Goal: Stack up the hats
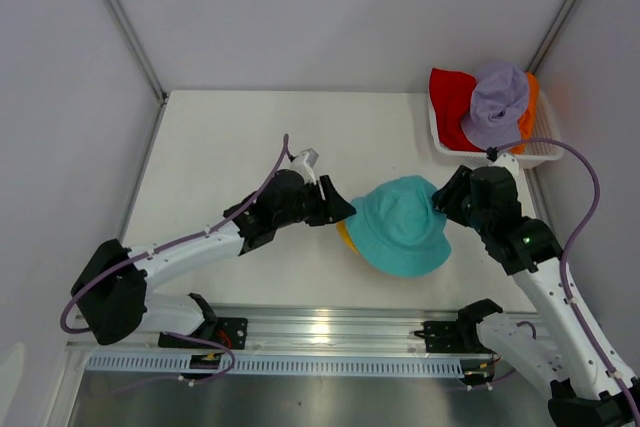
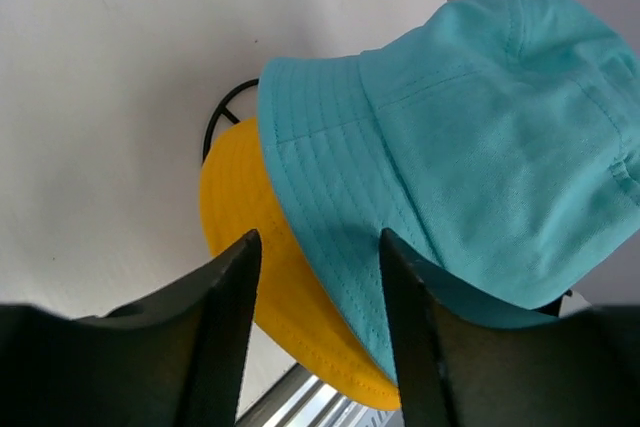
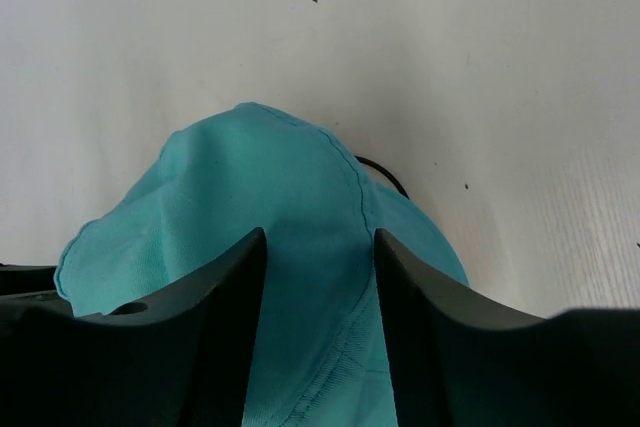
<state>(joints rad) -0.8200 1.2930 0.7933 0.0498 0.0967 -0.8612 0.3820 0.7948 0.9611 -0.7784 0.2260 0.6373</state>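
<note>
— White table [image 1: 220, 147], pale walls round it. What is the biggest thing on it?
— The teal hat [image 1: 402, 225], near the middle, crown up. It lies over the yellow hat [image 1: 344, 237], which shows only as a sliver at its left edge.
— And the far right corner?
— The white basket [image 1: 541, 151]. The lavender hat [image 1: 498, 102] sits uppermost in it, the red hat [image 1: 450, 99] to its left and the orange hat [image 1: 531, 97] to its right.
— The grippers?
— The left gripper [image 1: 340, 209] is at the teal brim's left side, its fingers a narrow way apart and not closed on it. Brim and yellow cloth show through the gap. The right gripper [image 1: 438, 199] is at the hat's right side, and teal cloth fills its narrow gap. Whether it pinches, I cannot tell.
— Anything smaller?
— A black wire [image 2: 215, 117] curving out from under both hats.
</note>
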